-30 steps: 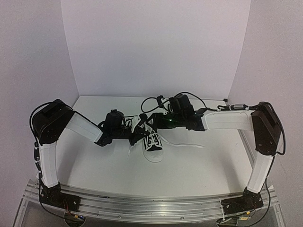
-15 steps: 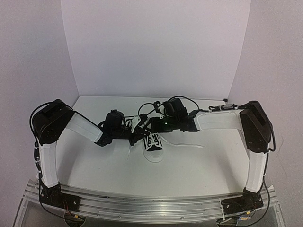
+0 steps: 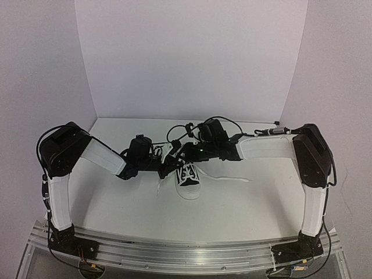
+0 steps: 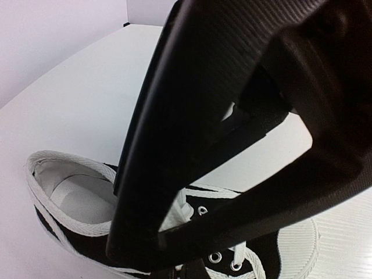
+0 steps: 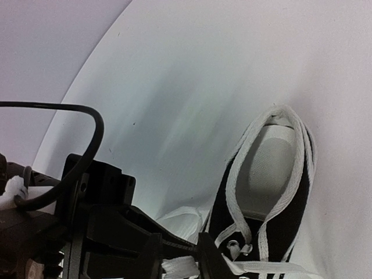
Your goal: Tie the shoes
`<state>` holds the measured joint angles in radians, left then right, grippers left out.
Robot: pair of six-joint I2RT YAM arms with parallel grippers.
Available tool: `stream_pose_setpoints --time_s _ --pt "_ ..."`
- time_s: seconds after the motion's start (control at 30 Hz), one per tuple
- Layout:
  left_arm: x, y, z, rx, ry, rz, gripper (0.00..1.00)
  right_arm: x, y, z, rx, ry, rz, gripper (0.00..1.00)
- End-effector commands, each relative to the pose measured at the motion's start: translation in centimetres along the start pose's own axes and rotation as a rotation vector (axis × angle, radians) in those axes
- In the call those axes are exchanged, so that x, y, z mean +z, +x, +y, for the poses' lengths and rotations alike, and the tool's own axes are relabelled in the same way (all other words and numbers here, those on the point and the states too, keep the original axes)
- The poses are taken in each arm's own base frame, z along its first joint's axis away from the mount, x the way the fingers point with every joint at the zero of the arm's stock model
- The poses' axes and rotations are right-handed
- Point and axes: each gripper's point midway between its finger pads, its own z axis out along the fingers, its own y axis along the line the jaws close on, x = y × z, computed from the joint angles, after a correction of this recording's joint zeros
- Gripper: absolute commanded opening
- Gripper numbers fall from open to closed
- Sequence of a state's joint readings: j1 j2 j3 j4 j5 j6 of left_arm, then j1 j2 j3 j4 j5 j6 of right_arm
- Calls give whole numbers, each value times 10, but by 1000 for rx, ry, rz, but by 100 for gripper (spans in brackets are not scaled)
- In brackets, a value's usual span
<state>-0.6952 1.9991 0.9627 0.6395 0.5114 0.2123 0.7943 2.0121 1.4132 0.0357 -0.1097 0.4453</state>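
left fingers (image 4: 174, 116) are pressed together, and a white lace (image 4: 174, 218) runs just beside their tips; whether it is pinched i cannot tell. right fingers (image 3: 186, 154) sit beside the laces of the sneaker (image 3: 188, 177), and i cannot tell how far apart they stand or whether they grip anything. both arms bend out at the elbow and reach inward, low, meeting over the black sneaker at the middle of the desk (image 3: 244, 203); its white toe points toward the bases, and one lace trails off to the right on the desk

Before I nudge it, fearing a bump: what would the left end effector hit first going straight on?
Probably the shoe: the left end effector points at its laced top; depth unclear.
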Motion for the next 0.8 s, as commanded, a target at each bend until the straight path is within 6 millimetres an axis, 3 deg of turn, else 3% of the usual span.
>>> stream_pose_setpoints --time_s 0.0,0.1,0.23,0.3,0.4,0.47,0.6,0.77 --pt "6 -16 4 40 -10 -41 0 -1 -9 11 -19 -29 -18 9" --pt "6 -16 4 40 -8 -40 0 -1 -9 12 -28 -31 -20 0" --pt "6 -14 1 32 10 -29 1 -3 -8 14 -46 -46 -14 0" --pt "4 -14 -4 31 39 -17 13 -5 -7 18 -75 -61 -13 0" --pt "-10 -17 -10 54 62 8 46 -10 -6 24 -134 -104 -8 0" --pt "-23 -16 -15 67 94 26 55 -14 -6 31 -172 -146 -11 0" --pt "-41 -28 -11 51 135 16 56 -22 -4 40 -251 -213 -21 0" --pt "-44 -35 -9 89 205 -23 53 -26 -4 37 -302 -261 -58 0"
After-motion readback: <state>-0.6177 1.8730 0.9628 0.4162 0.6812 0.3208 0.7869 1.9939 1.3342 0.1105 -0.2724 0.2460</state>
